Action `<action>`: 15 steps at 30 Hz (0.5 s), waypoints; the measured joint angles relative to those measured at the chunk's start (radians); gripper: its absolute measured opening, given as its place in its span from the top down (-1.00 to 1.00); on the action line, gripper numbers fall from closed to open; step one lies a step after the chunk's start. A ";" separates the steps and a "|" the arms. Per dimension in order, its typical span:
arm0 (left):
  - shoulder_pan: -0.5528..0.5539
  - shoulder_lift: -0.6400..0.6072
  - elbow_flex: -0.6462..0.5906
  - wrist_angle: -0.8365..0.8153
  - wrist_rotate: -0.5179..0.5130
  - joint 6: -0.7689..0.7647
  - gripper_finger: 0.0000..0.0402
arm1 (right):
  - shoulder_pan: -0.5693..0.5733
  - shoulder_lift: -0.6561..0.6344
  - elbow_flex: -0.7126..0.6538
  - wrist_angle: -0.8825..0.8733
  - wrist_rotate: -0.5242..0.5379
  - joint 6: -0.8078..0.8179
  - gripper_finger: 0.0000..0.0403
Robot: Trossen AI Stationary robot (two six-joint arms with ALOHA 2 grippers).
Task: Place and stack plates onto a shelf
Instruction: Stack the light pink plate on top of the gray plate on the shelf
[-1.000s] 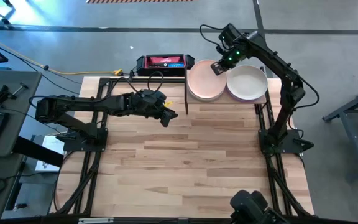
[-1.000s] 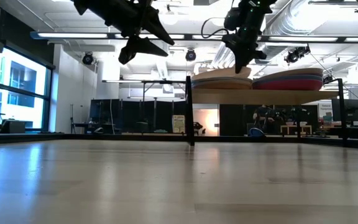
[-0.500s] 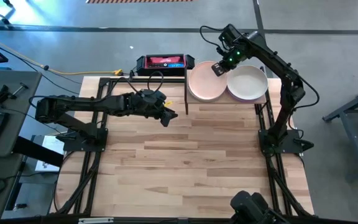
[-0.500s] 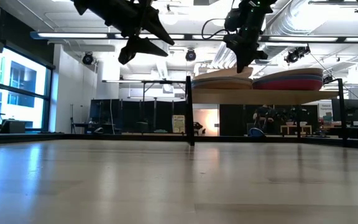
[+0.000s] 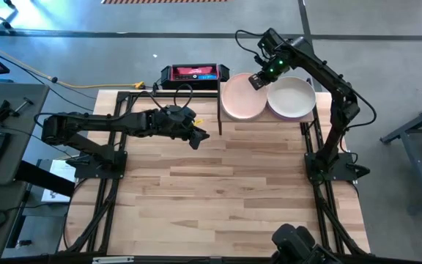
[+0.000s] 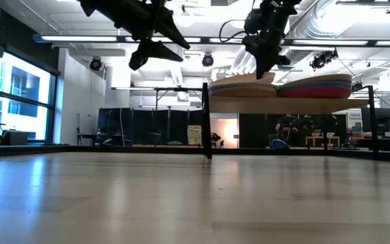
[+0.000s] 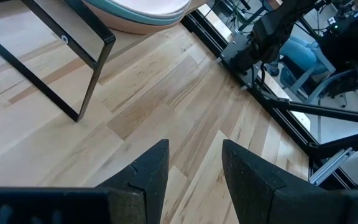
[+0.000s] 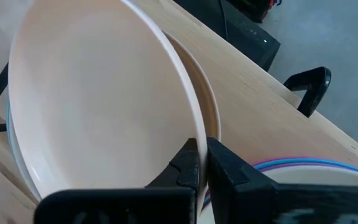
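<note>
Two plate stacks (image 5: 268, 97) crowd the shelf (image 6: 283, 105); right gripper (image 5: 256, 81) jaws pinch the peach-pink plate (image 5: 242, 97); left gripper (image 5: 198, 136) jaws gape empty.

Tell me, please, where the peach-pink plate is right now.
In the high view, the peach-pink plate tops the shelf's left stack, beside the cream plate.

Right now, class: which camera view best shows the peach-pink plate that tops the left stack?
The high view: most of the round peach-pink plate shows. The low view gives its edge, the right wrist view a tilted close-up behind the shut right gripper, the left wrist view just stacked rims.
</note>
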 joint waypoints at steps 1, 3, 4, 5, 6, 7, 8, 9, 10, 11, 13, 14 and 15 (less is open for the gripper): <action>0.000 0.000 0.000 0.000 0.000 0.000 0.31 | 0.000 0.000 0.000 0.004 0.001 -0.002 1.00; 0.000 0.000 0.000 0.000 0.000 0.000 0.31 | 0.000 0.000 0.000 0.025 0.034 0.007 1.00; 0.000 0.000 0.000 0.000 0.000 0.000 0.31 | 0.001 0.000 0.000 0.027 0.055 0.025 1.00; 0.000 0.000 0.000 0.000 0.000 0.001 0.31 | 0.001 0.000 0.000 0.022 0.070 0.039 1.00; 0.000 0.000 0.000 0.000 0.000 0.001 0.31 | 0.001 0.000 0.000 0.021 0.080 0.039 1.00; 0.000 0.000 0.000 0.000 0.000 0.001 0.31 | 0.001 0.000 0.000 0.020 0.090 0.034 1.00; 0.000 0.000 0.000 0.000 0.000 0.001 0.31 | 0.001 0.000 0.000 0.018 0.102 0.030 1.00; 0.000 0.000 0.000 0.000 0.000 0.002 0.31 | 0.003 0.000 0.000 0.016 0.112 0.030 1.00; 0.000 0.000 0.000 0.000 0.000 0.002 0.31 | 0.003 0.000 0.000 0.017 0.116 0.031 1.00; 0.000 0.000 0.000 0.000 0.000 0.002 0.31 | 0.003 0.000 0.000 0.017 0.118 0.035 1.00; 0.000 0.000 0.000 0.000 0.000 0.002 0.31 | 0.003 0.000 0.000 0.017 0.120 0.035 1.00; 0.000 0.000 0.000 0.000 0.000 0.002 0.31 | 0.003 0.000 0.000 0.017 0.120 0.035 1.00; 0.000 0.000 0.000 0.000 0.000 0.002 0.31 | 0.006 0.000 0.000 0.017 0.120 0.035 1.00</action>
